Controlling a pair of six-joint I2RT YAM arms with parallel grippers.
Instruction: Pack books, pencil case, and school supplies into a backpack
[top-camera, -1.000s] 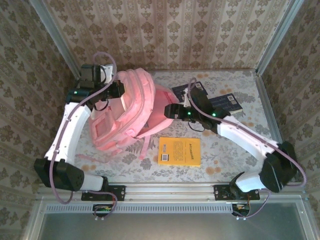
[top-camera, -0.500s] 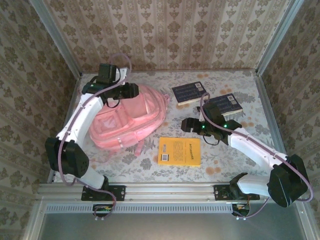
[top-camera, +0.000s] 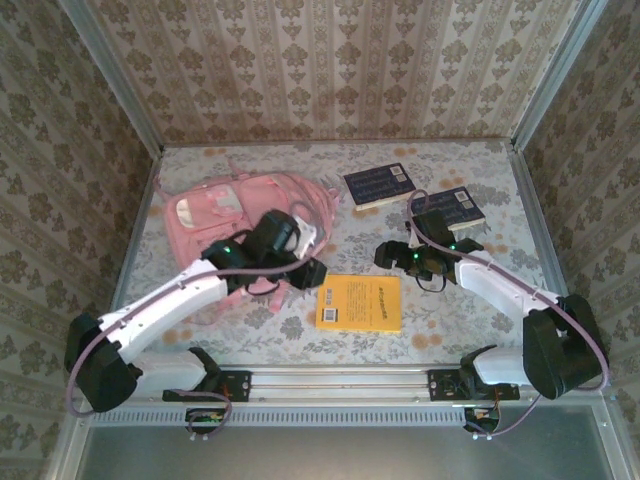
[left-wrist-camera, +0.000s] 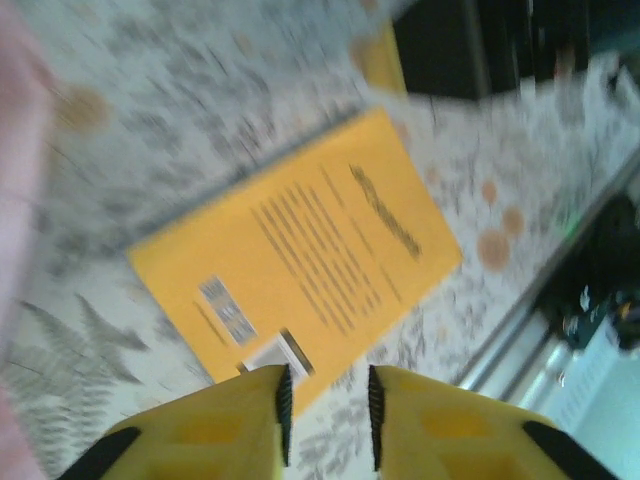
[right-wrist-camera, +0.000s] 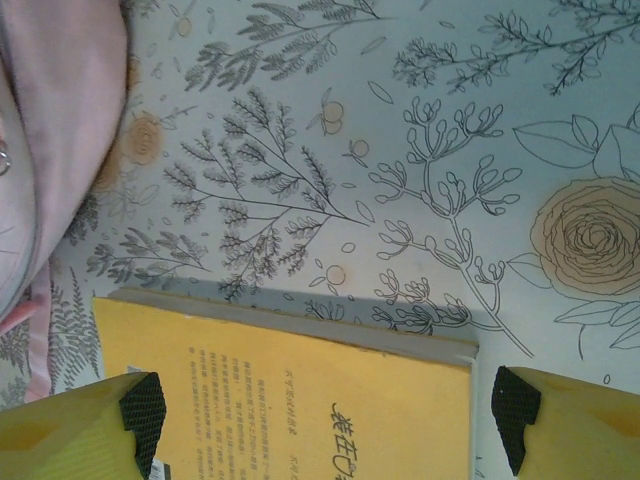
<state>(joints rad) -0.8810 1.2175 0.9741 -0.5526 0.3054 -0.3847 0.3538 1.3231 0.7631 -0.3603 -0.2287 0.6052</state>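
Observation:
The pink backpack (top-camera: 190, 225) lies flat at the back left of the table. The orange-yellow book (top-camera: 360, 303) lies front centre, with two navy books (top-camera: 378, 185) (top-camera: 455, 207) behind it to the right. My left gripper (top-camera: 314, 272) hovers at the yellow book's left edge. In the left wrist view its jaws (left-wrist-camera: 326, 405) stand a little apart over the book's (left-wrist-camera: 300, 255) code-square corner, holding nothing. My right gripper (top-camera: 384, 255) is wide open above the book's far edge (right-wrist-camera: 300, 390); its fingertips (right-wrist-camera: 145, 405) straddle the cover. The pencil case and school supplies are out of view.
Metal rails and patterned walls (top-camera: 330, 70) enclose the flowered table (top-camera: 470, 300). The backpack's edge (right-wrist-camera: 60, 130) lies left of the yellow book in the right wrist view. The right arm (left-wrist-camera: 480, 45) shows dark beyond the book in the left wrist view.
The left arm left the backpack's back and swung forward and right to the yellow book, jaws parting. The backpack dropped flat. The right gripper backed off to the right.

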